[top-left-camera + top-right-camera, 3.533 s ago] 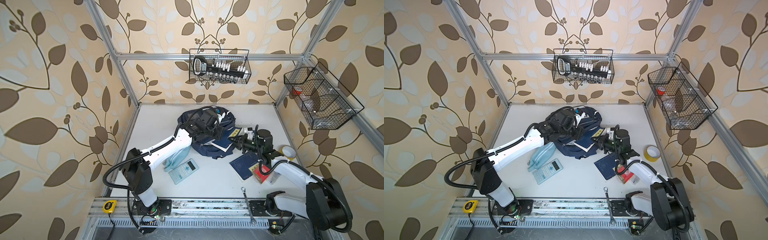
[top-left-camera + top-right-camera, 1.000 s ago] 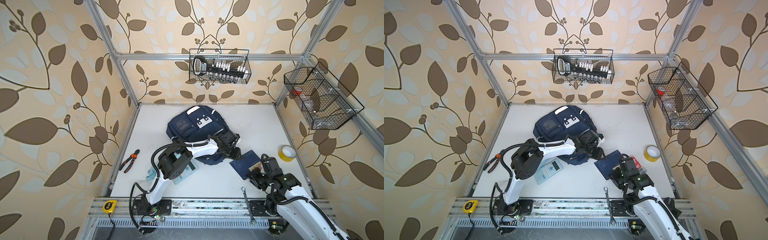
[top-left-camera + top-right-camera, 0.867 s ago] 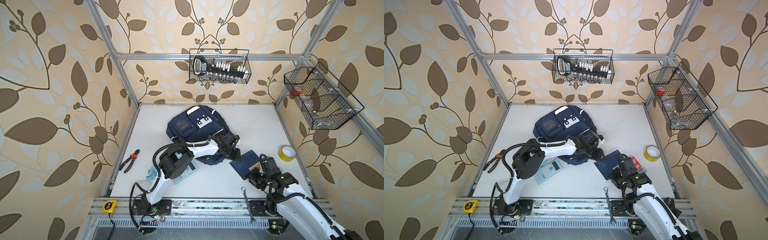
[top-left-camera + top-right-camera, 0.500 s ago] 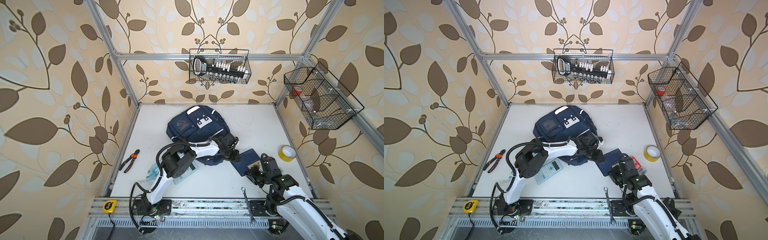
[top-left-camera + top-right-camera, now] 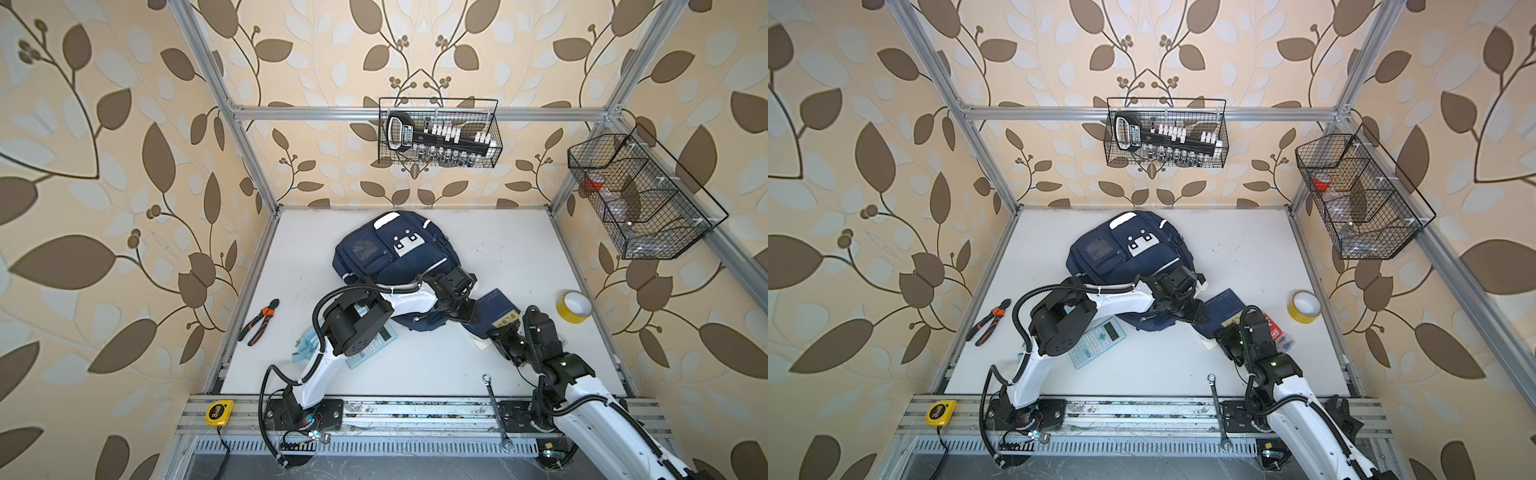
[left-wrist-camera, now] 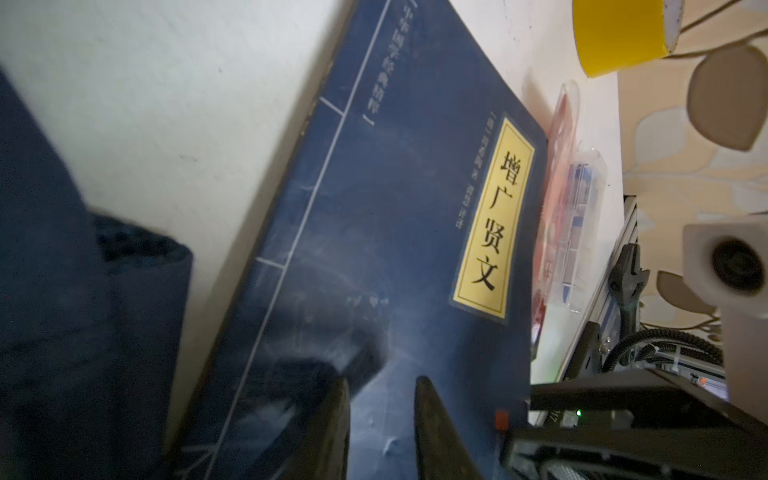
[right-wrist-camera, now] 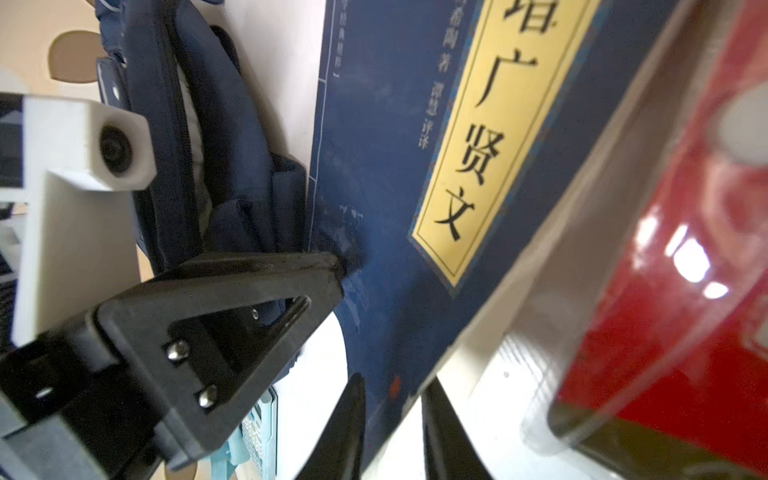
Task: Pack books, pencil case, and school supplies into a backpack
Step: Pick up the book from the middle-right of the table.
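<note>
The right gripper is about to pinch the book's near corner and the left gripper has narrowed, empty, onto its cover, so the book, toward the tabletop's right edge beside the backpack, looks ready to go in.

**What we count around the backpack**

We count one navy backpack, lying flat. Just beside its near right corner is one navy book with a yellow label. Pale pages show beneath it, and we cannot tell whether they belong to a second book. Past the book from the backpack sit one clear box and one yellow tape roll.

At the backpack's near edge are one calculator and one pale blue pencil case. To its left is one pair of pliers. Well in front of it are one wrench and one tape measure.

There are two wire baskets, a back-wall basket and a side-wall basket. There are two robot arms, the left arm and the right arm.
</note>
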### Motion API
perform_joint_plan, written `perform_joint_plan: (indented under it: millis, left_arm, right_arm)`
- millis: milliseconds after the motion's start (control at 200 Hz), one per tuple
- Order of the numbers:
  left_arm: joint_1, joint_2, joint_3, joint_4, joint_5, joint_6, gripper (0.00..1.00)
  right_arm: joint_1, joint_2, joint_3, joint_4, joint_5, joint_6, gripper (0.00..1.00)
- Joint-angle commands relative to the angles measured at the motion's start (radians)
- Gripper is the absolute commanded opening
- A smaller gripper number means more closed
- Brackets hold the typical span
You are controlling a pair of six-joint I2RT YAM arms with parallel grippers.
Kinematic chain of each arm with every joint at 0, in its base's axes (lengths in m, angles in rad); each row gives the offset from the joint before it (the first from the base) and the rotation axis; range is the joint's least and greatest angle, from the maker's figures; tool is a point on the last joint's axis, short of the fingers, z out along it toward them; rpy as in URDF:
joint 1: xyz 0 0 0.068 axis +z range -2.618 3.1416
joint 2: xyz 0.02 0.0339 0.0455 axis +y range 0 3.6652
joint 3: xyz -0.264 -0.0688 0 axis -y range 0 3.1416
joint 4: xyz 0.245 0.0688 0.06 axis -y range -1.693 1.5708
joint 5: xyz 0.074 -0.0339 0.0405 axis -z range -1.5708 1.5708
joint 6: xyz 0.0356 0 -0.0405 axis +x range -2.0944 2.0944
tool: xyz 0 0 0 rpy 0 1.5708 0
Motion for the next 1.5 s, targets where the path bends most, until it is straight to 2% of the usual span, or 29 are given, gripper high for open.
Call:
perform_joint_plan:
  millis: [0, 155, 265, 400, 460, 530, 590, 700, 890, 1010, 1140, 1265, 1334, 1419, 1494]
  left_arm:
    - [0.0, 0.006, -0.041, -0.044, 0.009, -0.008, 0.28]
    - [0.0, -0.003, -0.049, -0.048, 0.007, 0.0, 0.27]
    - [0.002, -0.007, -0.044, -0.055, 0.005, 0.004, 0.27]
    - [0.002, -0.02, -0.036, -0.06, 0.007, 0.004, 0.28]
    - [0.003, -0.042, -0.02, -0.08, -0.004, 0.01, 0.35]
    - [0.012, -0.097, 0.005, -0.111, -0.037, 0.016, 0.51]
    - [0.03, -0.16, 0.042, -0.155, -0.072, 0.019, 0.61]
    - [0.095, -0.298, 0.058, -0.195, -0.104, -0.004, 0.74]
    - [0.238, -0.486, -0.002, -0.217, 0.012, -0.031, 0.83]
    - [0.274, -0.573, -0.081, -0.138, 0.126, -0.04, 0.91]
    - [0.279, -0.647, -0.135, -0.022, 0.196, -0.061, 0.95]
    - [0.281, -0.678, -0.176, 0.092, 0.259, -0.083, 0.94]
    - [0.281, -0.683, -0.203, 0.168, 0.304, -0.109, 0.88]
    - [0.284, -0.7, -0.242, 0.237, 0.335, -0.127, 0.72]
    - [0.29, -0.735, -0.317, 0.394, 0.34, -0.221, 0.53]
  right_arm:
    - [-0.005, 0.004, -0.022, 0.176, 0.031, 0.042, 0.26]
    - [-0.023, 0.16, 0.025, 0.194, 0.03, 0.013, 0.25]
    - [-0.025, 0.254, 0.042, 0.213, 0.023, 0.018, 0.15]
    - [-0.026, 0.25, 0.072, 0.161, 0.04, 0.021, 0.02]
    - [-0.025, 0.229, 0.1, 0.119, 0.062, -0.004, 0.0]
    - [-0.026, 0.214, 0.154, 0.051, 0.078, -0.06, 0.0]
    - [-0.026, 0.207, 0.217, -0.012, 0.088, -0.14, 0.0]
    - [-0.027, 0.165, 0.33, -0.072, 0.075, -0.31, 0.0]
    - [-0.025, 0.138, 0.573, -0.149, -0.063, -0.551, 0.0]
    - [-0.026, 0.153, 0.669, -0.144, -0.249, -0.634, 0.0]
    - [-0.027, 0.155, 0.701, -0.067, -0.486, -0.643, 0.0]
    - [-0.024, 0.146, 0.683, 0.05, -0.654, -0.578, 0.0]
    - [-0.022, 0.139, 0.664, 0.112, -0.716, -0.541, 0.0]
    - [-0.022, 0.118, 0.628, 0.199, -0.752, -0.48, 0.0]
    - [-0.021, 0.113, 0.604, 0.239, -0.759, -0.445, 0.0]
